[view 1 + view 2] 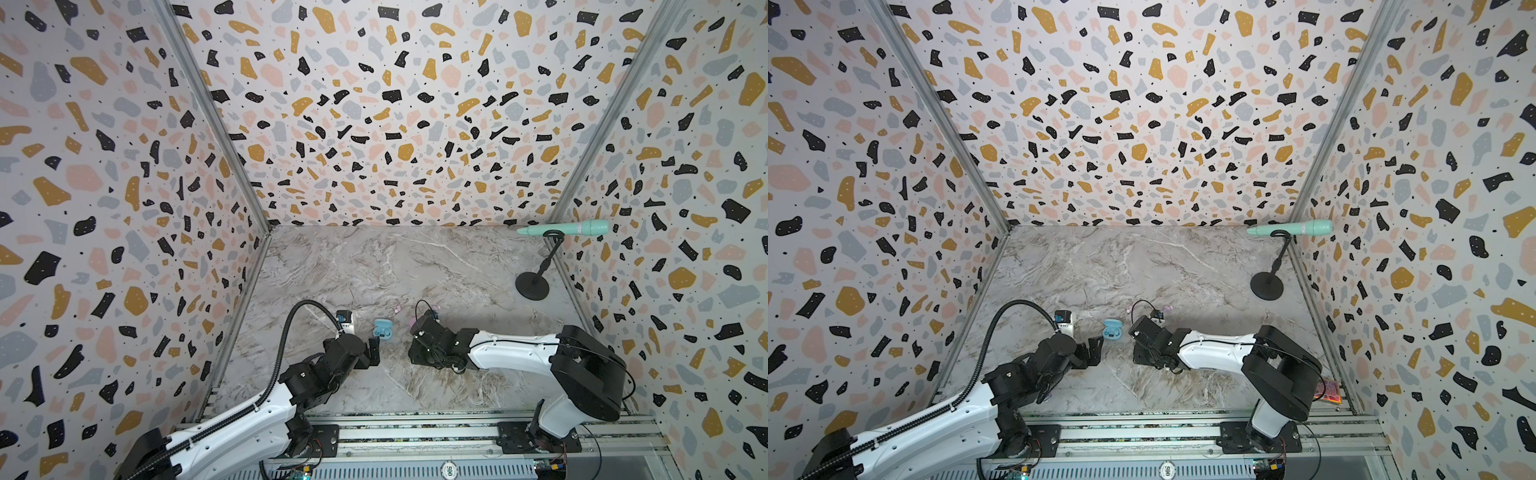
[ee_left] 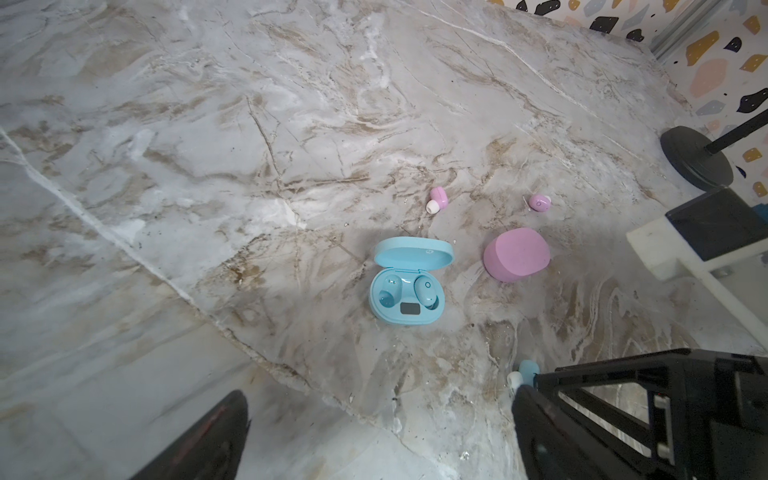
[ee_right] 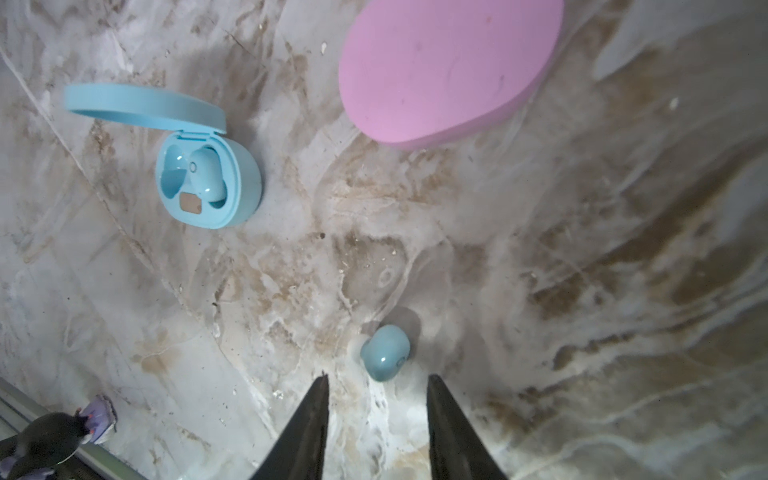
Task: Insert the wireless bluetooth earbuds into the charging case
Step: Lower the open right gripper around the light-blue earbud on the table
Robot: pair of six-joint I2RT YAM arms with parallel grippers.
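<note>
The blue charging case [image 2: 409, 286] lies open, lid back, near the table's middle. One blue earbud [image 2: 424, 289] sits in it and the other socket is empty. A second blue earbud [image 3: 384, 353] lies loose on the marble just beyond the tips of my right gripper [image 3: 378, 376], whose jaws stand apart with nothing between them. The closed pink case [image 2: 516, 255] lies beside the blue case. Two pink earbuds [image 2: 437, 198] [image 2: 539, 202] lie past the cases. My left gripper [image 2: 380, 432] hovers wide open and empty, short of the blue case [image 1: 382, 328].
A teal microphone [image 1: 565, 228] rests on a black stand [image 1: 532, 286] at the back right corner. Patterned walls close in the left, back and right sides. A metal rail [image 1: 415, 432] runs along the front edge under both arm bases.
</note>
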